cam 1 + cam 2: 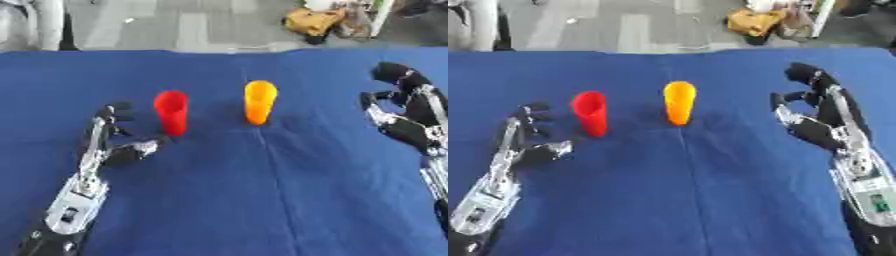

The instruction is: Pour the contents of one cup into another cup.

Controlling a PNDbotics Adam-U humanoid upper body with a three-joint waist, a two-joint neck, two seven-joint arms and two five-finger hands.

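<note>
The red cup (171,111) and the orange cup (260,101) stand upright side by side near the middle of the worktop (262,200), a clear gap between them, red on the left and orange on the right and slightly farther back. What is inside either cup cannot be made out from here.

The left hand (112,142) lies just beside the red cup, on its left. Its fingers point away from the robot, and its thumb reaches toward the foot of the cup. The fingers are relaxed and hold nothing. Whether the thumb tip touches the cup is unclear.

The right hand (820,117) is well apart from the orange cup, out to the right. It is also open, with its fingers spread and bent slightly inward, and it too holds nothing.

By this, the task looks barely begun: no cup is grasped, lifted or tilted. Grasping, carrying, pouring and setting down all appear to be left. The left hand seems the nearer to a grasp.

Nothing else lies on the blue cloth, so the way between hands and cups looks free. The clutter (317,21) on the floor past the far edge is no obstacle. The main risk I judge is knocking a cup over while closing on it.
</note>
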